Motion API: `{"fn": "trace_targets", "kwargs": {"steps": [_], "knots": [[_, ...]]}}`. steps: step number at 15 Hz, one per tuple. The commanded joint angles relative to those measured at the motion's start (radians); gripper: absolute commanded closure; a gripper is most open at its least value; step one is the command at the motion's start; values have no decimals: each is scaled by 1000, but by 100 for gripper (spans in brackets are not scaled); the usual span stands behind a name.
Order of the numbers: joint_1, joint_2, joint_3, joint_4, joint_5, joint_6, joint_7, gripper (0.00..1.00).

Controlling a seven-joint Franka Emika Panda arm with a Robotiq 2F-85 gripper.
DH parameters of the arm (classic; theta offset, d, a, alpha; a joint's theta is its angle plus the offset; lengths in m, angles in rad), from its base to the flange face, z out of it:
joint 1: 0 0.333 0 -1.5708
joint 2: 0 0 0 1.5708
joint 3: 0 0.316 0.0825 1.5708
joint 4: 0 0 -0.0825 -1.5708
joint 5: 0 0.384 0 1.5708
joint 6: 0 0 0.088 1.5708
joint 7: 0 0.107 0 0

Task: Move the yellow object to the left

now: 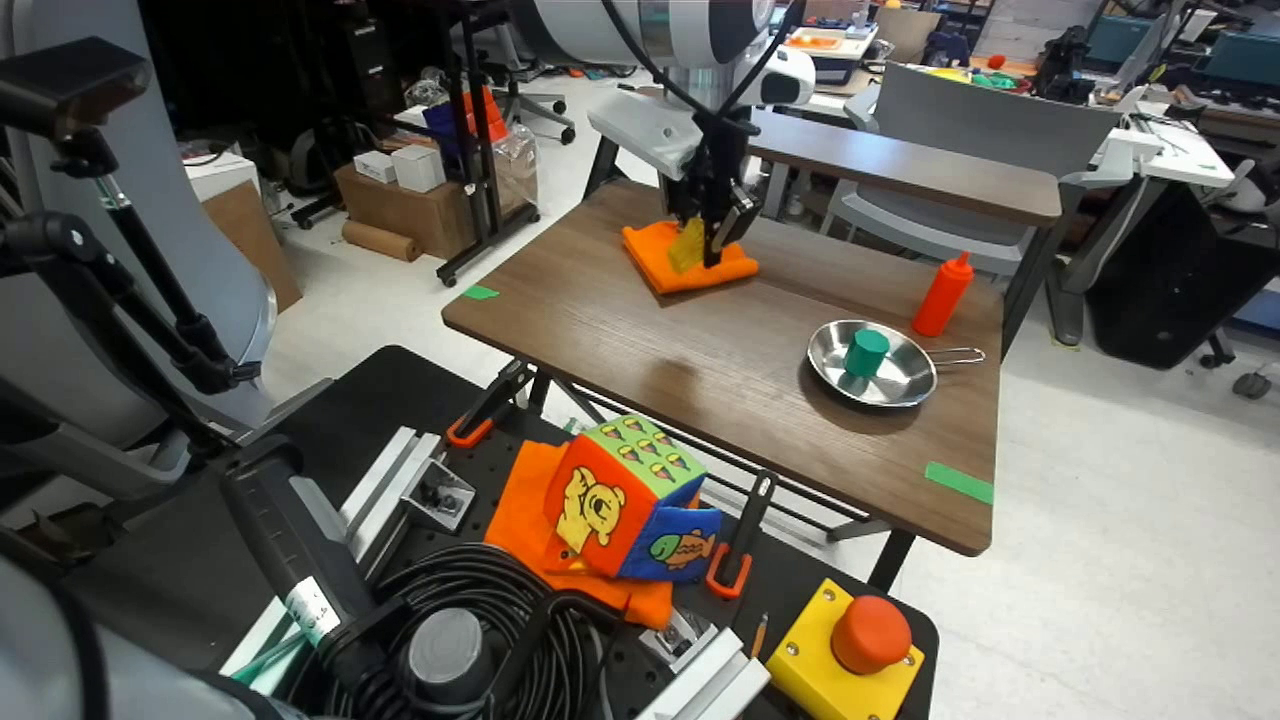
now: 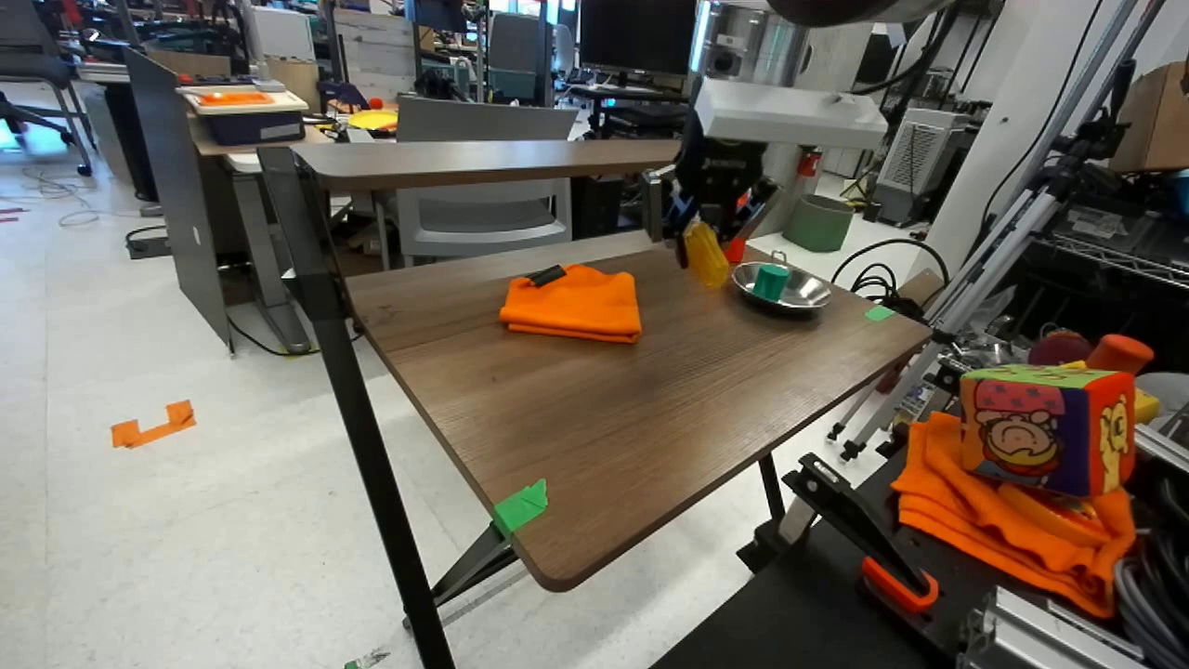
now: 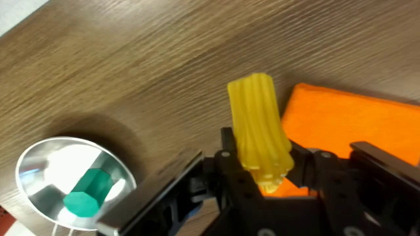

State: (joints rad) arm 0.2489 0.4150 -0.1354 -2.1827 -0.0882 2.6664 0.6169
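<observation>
Brown and grained, the table [image 1: 560,290] bears a cloth [image 2: 581,311], a pan [image 1: 912,372] with a green block [image 3: 88,193] inside, and a bottle [image 1: 942,298] near the pan. Above, the gripper [image 3: 262,152], closed to the width of the yellow block [image 3: 254,108], pinches it clear of the table, between pan and cloth in the wrist view.

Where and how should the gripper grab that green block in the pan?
Once the gripper releases the yellow object, I'd come from straight above and pinch the green block across two opposite flat sides: it stands upright, and the pan around it may hamper sideways access.
</observation>
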Motion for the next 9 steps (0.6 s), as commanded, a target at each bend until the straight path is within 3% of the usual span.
{"fn": "trace_targets", "kwargs": {"steps": [1,3,9], "knots": [[32,-2,50,-14,-10,85,3,93],[49,29,80,9,-3,99,-17,93],[138,155,70,91,-21,106,-2,93]]}}
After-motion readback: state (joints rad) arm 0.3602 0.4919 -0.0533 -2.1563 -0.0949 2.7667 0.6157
